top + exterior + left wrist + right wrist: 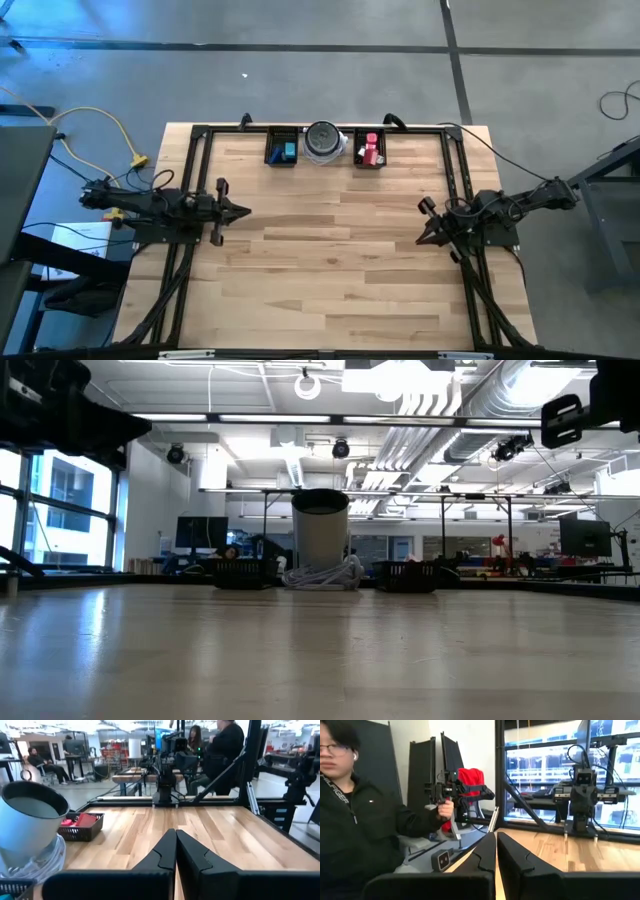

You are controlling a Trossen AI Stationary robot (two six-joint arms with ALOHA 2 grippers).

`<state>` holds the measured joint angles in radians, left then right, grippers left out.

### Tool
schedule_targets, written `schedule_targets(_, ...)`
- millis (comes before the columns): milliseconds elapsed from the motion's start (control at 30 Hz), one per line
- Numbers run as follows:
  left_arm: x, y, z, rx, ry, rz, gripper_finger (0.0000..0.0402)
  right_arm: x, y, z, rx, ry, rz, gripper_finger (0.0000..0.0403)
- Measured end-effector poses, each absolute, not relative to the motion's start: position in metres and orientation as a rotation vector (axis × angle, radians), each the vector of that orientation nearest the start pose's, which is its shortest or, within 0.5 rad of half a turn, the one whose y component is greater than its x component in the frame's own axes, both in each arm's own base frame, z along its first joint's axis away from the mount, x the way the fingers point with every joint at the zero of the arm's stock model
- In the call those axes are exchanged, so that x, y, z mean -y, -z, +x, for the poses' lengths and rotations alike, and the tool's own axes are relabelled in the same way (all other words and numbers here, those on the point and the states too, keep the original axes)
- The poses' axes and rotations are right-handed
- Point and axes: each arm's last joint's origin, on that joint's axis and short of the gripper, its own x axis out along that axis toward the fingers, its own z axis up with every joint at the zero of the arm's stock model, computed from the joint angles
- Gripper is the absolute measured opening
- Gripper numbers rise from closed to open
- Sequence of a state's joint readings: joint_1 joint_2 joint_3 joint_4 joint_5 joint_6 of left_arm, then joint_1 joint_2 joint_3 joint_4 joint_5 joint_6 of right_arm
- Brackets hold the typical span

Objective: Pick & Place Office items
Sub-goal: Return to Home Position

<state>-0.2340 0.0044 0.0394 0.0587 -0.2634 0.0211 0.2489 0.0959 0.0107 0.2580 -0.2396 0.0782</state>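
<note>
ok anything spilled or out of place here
Nothing stands out. The left tray and right tray sit square beside the dish with items inside; the left gripper and right gripper are shut, clear of them.

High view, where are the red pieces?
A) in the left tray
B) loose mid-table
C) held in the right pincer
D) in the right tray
D: the red pieces lie in the right tray, beside the dish. The left tray holds blue pieces. The left pincer and right pincer are shut on nothing.
</note>
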Motion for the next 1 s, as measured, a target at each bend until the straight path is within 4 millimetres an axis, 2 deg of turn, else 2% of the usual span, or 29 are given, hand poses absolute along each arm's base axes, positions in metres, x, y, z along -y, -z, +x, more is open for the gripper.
schedule_targets(267,0.015,-0.177,0.095,0.092,-0.032,-0.006,0.0000,-0.033,-0.181,0.095,0.136,-0.568,0.044,0.0003)
schedule_targets(467,0.010,-0.172,0.096,0.050,-0.080,-0.009,0.0000,-0.029,-0.170,0.098,0.012,-0.415,0.057,0.0003)
schedule_targets(667,0.004,-0.171,0.096,0.049,-0.144,-0.033,0.0000,-0.025,-0.165,0.100,-0.026,-0.381,0.048,0.0003)
schedule_targets(1000,-0.006,-0.168,0.098,0.017,-0.245,-0.054,0.0000,-0.008,-0.160,0.103,-0.077,-0.076,0.072,0.0003)
